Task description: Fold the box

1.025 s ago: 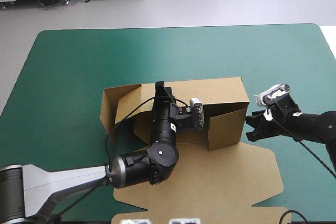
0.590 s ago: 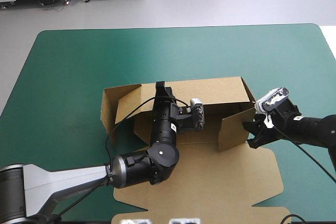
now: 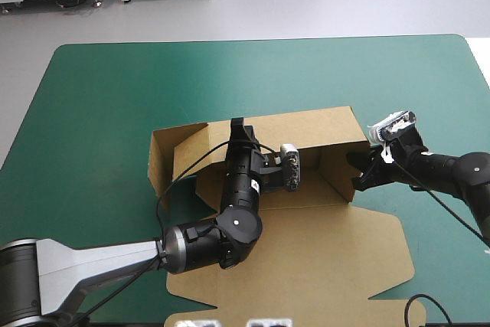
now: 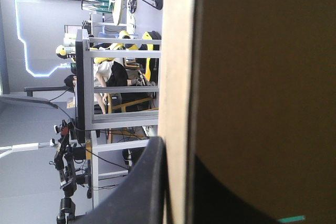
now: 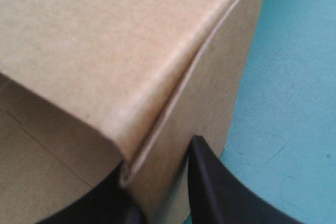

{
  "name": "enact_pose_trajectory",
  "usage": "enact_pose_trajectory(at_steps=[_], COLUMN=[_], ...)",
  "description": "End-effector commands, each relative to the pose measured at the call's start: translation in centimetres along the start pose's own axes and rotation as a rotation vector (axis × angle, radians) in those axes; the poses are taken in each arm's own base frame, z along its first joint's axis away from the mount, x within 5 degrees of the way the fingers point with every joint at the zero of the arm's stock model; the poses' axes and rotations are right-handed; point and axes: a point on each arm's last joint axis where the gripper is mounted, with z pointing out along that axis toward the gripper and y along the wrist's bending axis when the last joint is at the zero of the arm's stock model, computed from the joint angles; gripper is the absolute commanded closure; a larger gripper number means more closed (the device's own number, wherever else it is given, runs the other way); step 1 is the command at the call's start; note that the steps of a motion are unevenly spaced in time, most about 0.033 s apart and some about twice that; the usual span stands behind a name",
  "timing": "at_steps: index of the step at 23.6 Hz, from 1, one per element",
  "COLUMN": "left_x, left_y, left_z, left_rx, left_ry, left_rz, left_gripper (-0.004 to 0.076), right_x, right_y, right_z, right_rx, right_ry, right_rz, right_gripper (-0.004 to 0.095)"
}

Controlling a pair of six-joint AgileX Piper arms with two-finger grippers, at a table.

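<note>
1. We have the brown box (image 3: 306, 250) at the middle of the tabletop (image 3: 115, 97), its far wall raised and its lid flat.
2. Our left pincer (image 3: 236, 126) clamps its far wall, and our right pincer (image 3: 358, 172) clamps its right side wall.
3. We judge this to be the wall-raising step; next, that side wall needs tucking inward.

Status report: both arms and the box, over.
Left gripper: jaws shut on the box's far wall. Right gripper: jaws shut on its right end wall. Lid flat on the near side. Nothing in the way.
</note>
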Motion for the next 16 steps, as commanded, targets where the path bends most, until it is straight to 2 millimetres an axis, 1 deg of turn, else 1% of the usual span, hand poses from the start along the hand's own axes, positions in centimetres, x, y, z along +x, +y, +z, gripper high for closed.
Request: enact_pose_trajectory(at_steps=[1,3,5,7,8,12,13,16], left_x=[-0.27,-0.17,-0.15,-0.17,-0.27,-0.48,-0.55,-0.79], left_y=[-0.19,-0.15,-0.14,-0.15,-0.19,-0.25,-0.19,-0.05], left_z=[-0.56,-0.56,-0.56,-0.56,-0.56,-0.58,-0.58,-0.73], left_rx=[0.084,0.078,0.077,0.079,0.084,0.091,0.084,0.062], left_ry=[-0.034,-0.023,-0.021,-0.024,-0.034,-0.058,-0.066,-0.086], left_rz=[-0.094,-0.094,-0.094,-0.090,-0.090,-0.083,-0.079,-0.059], left_gripper=[0.0732,0.0731,0.0707,0.0633,0.0568,0.0395,0.0371,0.0367], right_x=[-0.31,-0.09,0.10,0.12,0.12,0.12,0.12,0.12], right_y=[-0.16,0.03,0.07,0.07,0.07,0.07,0.07,0.07], right_z=[0.21,0.20,0.19,0.19,0.19,0.19,0.19,0.19], right_rx=[-0.019,-0.040,-0.045,-0.046,-0.046,-0.045,-0.045,-0.045], right_ry=[0.000,0.024,0.045,0.047,0.047,0.047,0.047,0.047], right_rz=[-0.001,-0.018,-0.025,-0.021,-0.021,-0.019,-0.019,-0.014], right_gripper=[0.0906,0.0906,0.0907,0.0907,0.0907,0.0906,0.0906,0.0907])
